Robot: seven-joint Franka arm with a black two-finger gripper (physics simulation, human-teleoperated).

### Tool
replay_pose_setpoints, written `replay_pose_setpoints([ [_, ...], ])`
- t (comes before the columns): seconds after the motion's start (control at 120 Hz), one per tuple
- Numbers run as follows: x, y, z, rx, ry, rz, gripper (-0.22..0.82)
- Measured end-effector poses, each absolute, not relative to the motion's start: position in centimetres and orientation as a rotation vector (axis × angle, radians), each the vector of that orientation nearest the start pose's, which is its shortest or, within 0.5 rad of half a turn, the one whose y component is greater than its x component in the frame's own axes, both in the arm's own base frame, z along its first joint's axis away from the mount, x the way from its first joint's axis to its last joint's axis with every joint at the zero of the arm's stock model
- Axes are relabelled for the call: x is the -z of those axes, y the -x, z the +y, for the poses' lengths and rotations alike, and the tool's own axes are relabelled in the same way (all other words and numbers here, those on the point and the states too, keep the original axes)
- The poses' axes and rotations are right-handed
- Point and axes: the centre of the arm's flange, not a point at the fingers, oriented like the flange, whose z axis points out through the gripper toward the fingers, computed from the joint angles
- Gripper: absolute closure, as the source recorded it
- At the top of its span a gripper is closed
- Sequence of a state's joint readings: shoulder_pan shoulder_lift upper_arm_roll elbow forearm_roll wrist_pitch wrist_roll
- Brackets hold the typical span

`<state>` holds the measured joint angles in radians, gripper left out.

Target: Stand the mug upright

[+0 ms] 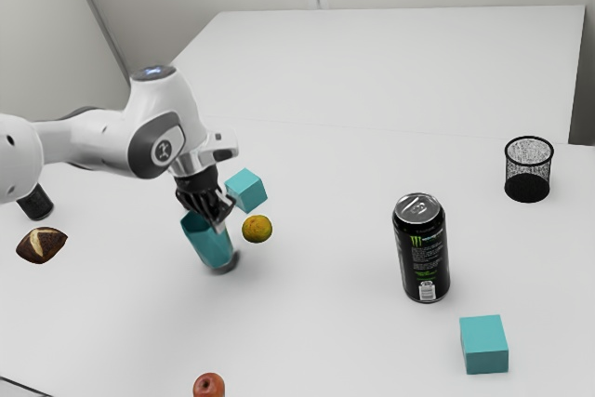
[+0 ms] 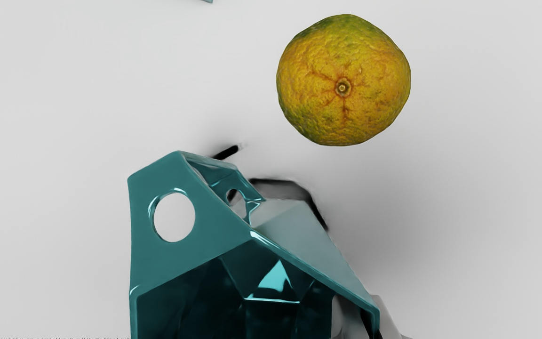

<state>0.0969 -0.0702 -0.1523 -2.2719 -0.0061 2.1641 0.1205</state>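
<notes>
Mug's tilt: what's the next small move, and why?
Probably ease the gripper round so the mug's rim swings toward the exterior view's right, clear of the orange fruit. The mug leans, rim toward that view's left, base lower to the right, and the gripper is at the rim.

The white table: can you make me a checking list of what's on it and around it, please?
Surface: white table, no spills seen.
Job's things: teal mug, tilted, not upright.
Clutter: orange, block beside it, tall can, second block, mesh cup, apple, bread roll, dark object partly behind the arm.
Gripper: gripper at the mug's rim; hold unclear.
Cables: nothing seen.
Surroundings: pale wall.
</notes>
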Motion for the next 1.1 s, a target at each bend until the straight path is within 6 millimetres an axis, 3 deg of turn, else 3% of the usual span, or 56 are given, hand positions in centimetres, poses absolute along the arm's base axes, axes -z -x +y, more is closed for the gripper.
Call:
replay_pose_setpoints([
  [0.367, -36.4, -50.1, -3.1, -0.034, 3.122, 0.150, 0.77],
  [0.675, -37.2, -49.9, -3.7, -0.001, 3.125, 0.084, 0.35],
  [0.792, -40.3, -49.7, -4.4, 0.066, 3.116, 0.082, 0.25],
  [0.983, -50.6, -51.9, -5.0, 0.213, 3.109, 0.058, 0.11],
  [1.1, -53.1, -53.0, -4.9, 0.175, 3.117, 0.033, 0.06],
])
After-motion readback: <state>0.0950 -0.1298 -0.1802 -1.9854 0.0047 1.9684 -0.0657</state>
